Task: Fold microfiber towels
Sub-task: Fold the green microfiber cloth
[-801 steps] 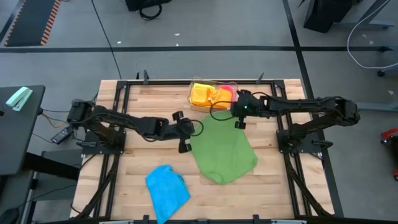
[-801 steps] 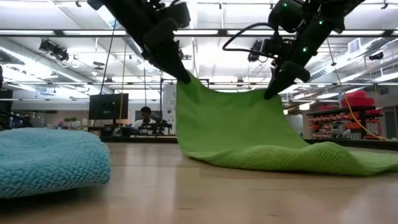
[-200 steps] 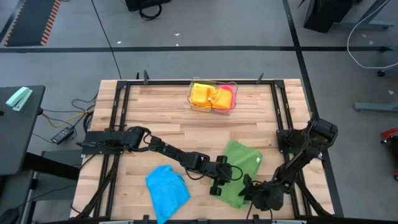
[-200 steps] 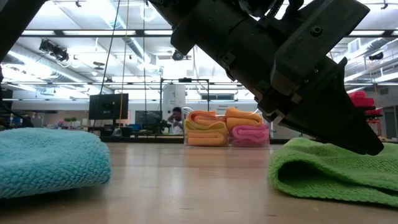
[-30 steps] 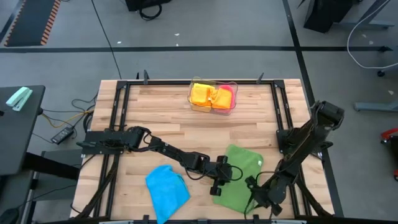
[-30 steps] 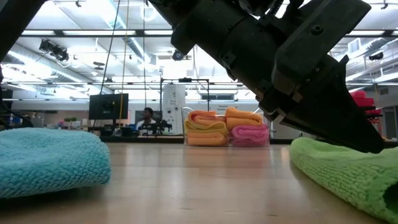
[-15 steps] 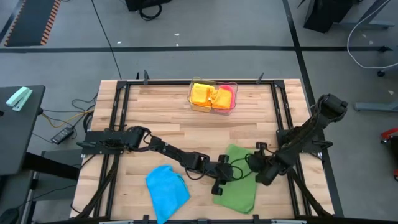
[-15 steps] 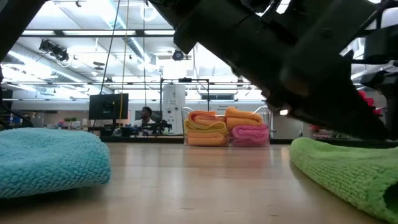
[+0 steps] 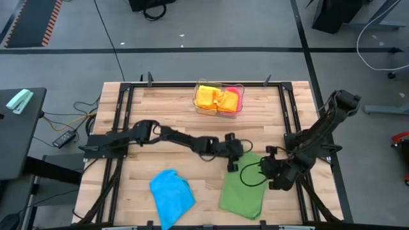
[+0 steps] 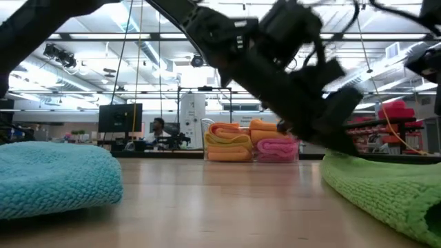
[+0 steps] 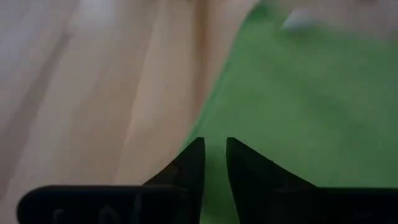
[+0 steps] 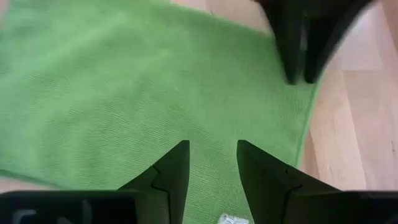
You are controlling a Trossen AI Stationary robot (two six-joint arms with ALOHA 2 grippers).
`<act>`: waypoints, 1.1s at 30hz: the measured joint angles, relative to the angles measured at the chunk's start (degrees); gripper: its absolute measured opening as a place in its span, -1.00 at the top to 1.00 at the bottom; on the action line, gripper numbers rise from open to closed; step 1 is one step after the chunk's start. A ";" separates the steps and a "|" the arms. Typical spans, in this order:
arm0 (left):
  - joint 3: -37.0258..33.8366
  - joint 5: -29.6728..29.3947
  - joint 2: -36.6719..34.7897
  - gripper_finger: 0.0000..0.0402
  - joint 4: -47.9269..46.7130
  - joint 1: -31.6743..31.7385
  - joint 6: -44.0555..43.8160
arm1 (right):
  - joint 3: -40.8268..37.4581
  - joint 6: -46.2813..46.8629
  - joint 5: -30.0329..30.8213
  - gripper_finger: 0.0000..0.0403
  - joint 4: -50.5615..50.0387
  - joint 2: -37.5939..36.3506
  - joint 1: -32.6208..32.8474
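Hovering over the folded green towel [image 9: 243,190]
Left gripper [image 9: 234,160] narrowly parted, empty, at its far edge; right gripper [image 9: 267,174] parted, empty, beside it.

The green towel [image 9: 243,186] is lying folded into a tall rectangle at the front of the table, right of centre, its surface finely ribbed and a small white tag showing near one edge. The blue towel [image 9: 172,196] is sitting to its left (well apart), folded into a slightly skewed rectangle. Orange [image 9: 206,96], yellow [image 9: 220,97] and pink [image 9: 232,96] towels are resting folded together at the back.
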 joint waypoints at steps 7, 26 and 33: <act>-0.02 0.69 -0.09 0.69 -6.89 1.89 -0.39 | 0.00 0.75 1.91 0.29 0.16 -0.63 1.85; -0.20 -16.79 -3.32 0.93 -23.05 1.39 -9.49 | 0.00 0.44 3.79 0.29 0.16 -0.58 1.84; -0.22 -24.87 -6.47 0.89 -23.66 -1.43 -6.08 | -0.09 0.09 3.81 0.29 0.71 0.72 1.85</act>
